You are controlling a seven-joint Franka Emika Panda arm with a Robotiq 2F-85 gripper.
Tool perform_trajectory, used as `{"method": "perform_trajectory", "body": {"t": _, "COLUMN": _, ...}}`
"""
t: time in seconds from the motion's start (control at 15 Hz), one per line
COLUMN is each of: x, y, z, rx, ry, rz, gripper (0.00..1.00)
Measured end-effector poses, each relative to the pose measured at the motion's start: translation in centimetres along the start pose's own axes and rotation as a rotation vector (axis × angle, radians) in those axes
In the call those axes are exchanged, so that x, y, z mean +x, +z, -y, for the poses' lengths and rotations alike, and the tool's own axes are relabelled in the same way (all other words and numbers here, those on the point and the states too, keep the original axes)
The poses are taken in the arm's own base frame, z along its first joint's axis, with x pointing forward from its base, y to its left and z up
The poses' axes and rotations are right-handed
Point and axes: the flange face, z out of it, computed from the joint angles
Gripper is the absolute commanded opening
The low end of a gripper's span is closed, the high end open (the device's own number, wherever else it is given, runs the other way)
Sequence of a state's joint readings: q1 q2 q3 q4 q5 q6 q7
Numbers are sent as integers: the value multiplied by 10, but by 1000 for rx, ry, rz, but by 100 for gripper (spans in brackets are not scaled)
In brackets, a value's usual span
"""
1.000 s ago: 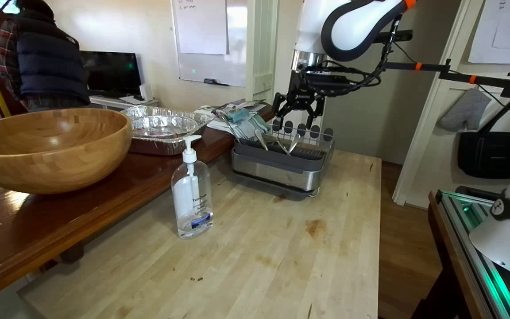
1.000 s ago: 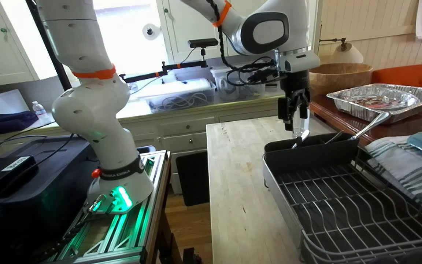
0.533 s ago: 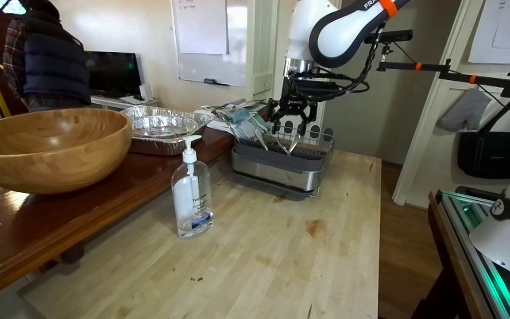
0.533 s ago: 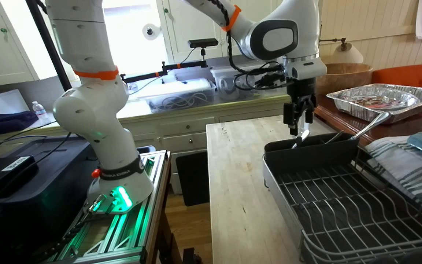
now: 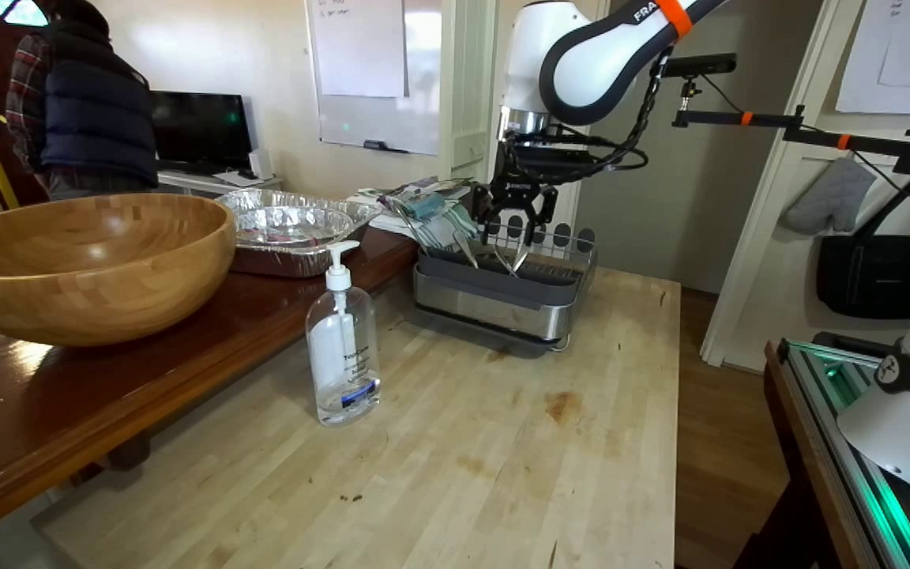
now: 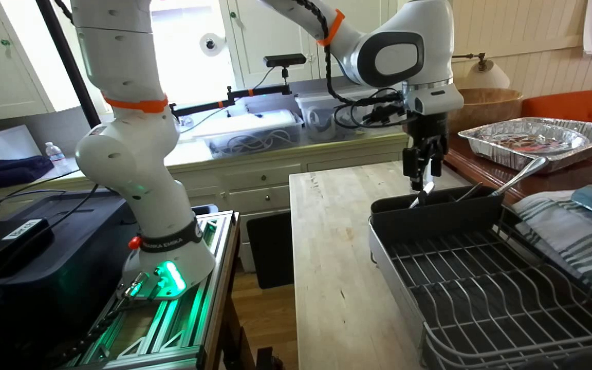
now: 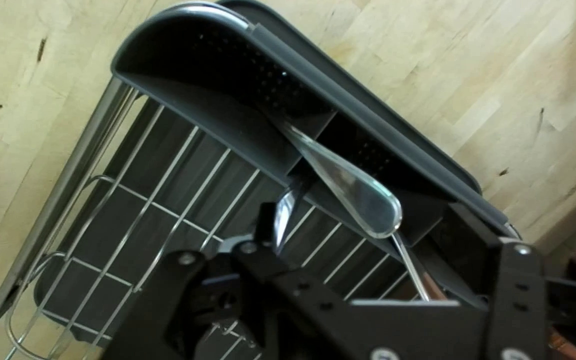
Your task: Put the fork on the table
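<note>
One pale table (image 5: pixel 455 474). One white arm (image 6: pixel 131 154), "EMIKA" legible on the base (image 6: pixel 165 259), "FRA" up by an orange band (image 5: pixel 674 17). Dish rack (image 6: pixel 486 288) on the table, grey caddy (image 6: pixel 440 221) at one end. Gripper (image 5: pixel 508 235) right over that, spread wide. Pump bottle (image 5: pixel 344 340) nearby, label (image 5: pixel 357 362) too blurry to read. Four cutlery handles (image 7: pixel 360 195) in the caddy, can't pick out the fork tbh.

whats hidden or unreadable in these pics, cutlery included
Wide-handled utensil, head: wrist view, sunk in the dark caddy; tines or bowl, can't tell.
Long slanted utensil, lower end: in an exterior view, behind the caddy wall.
Pump bottle, fine print: in an exterior view, too small.
Whiteboard sheet: in an exterior view, cut by the top edge, writing blurred.
Person, face: in an exterior view, turned away.
</note>
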State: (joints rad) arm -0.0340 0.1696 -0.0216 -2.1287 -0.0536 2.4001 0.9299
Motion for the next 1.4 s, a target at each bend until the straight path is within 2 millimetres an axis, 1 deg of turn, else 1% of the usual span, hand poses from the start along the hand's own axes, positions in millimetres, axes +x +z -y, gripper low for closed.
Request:
{"method": "perform_trajectory", "body": {"t": 0.07, "x": 0, "y": 2, "z": 1, "rx": -2, "ry": 0, "rz": 1, "gripper": 87}}
{"method": "perform_trajectory", "body": {"t": 0.2, "x": 1, "y": 6, "z": 2, "rx": -7, "ry": -1, "rz": 4, "gripper": 90}}
{"method": "perform_trajectory", "body": {"t": 0.27, "x": 0, "y": 8, "z": 3, "rx": -9, "ry": -2, "rz": 5, "gripper": 95}}
{"method": "perform_trajectory", "body": {"t": 0.4, "x": -1, "y": 11, "z": 4, "rx": -14, "ry": -5, "rz": 9, "gripper": 55}}
{"method": "perform_trajectory", "body": {"t": 0.47, "x": -2, "y": 13, "z": 4, "rx": -17, "ry": -7, "rz": 10, "gripper": 55}}
{"method": "perform_trajectory", "body": {"t": 0.73, "x": -4, "y": 17, "z": 6, "rx": -21, "ry": -11, "rz": 13, "gripper": 22}}
{"method": "perform_trajectory", "body": {"t": 0.93, "x": -3, "y": 16, "z": 7, "rx": -20, "ry": -11, "rz": 11, "gripper": 1}}
{"method": "perform_trajectory", "body": {"t": 1.0, "x": -3, "y": 15, "z": 8, "rx": -18, "ry": -11, "rz": 10, "gripper": 0}}
{"method": "perform_trajectory", "body": {"t": 1.07, "x": -2, "y": 13, "z": 9, "rx": -16, "ry": -12, "rz": 6, "gripper": 4}}
{"method": "perform_trajectory", "body": {"t": 1.4, "x": 0, "y": 7, "z": 9, "rx": -21, "ry": -21, "rz": -5, "gripper": 3}}
